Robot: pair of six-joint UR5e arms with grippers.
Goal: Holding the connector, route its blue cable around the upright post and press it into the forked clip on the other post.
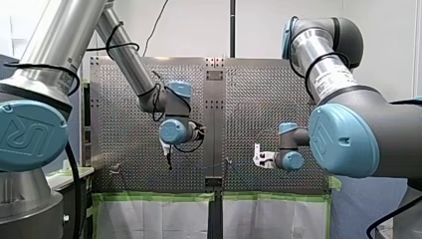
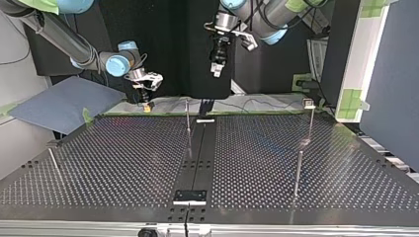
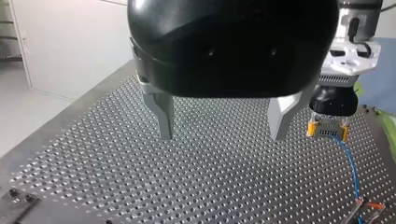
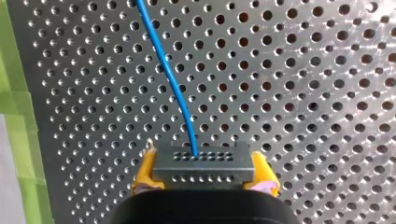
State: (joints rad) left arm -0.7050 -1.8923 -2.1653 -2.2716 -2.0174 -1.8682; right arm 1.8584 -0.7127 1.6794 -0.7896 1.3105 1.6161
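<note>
My right gripper (image 4: 204,173) clamps the dark grey connector block (image 4: 204,161) over the perforated metal table (image 4: 303,93), my left gripper (image 3: 222,135) spread empty: sweep the thin blue cable (image 4: 168,74) taut around the slim metal post (image 2: 188,126)

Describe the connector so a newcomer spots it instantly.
Over the perforated table, look to my right gripper, the one with yellow pads. The connector is the small dark grey block clamped between those pads. It alone has rows of tiny holes on its face and a thin blue cable running out of it.
</note>
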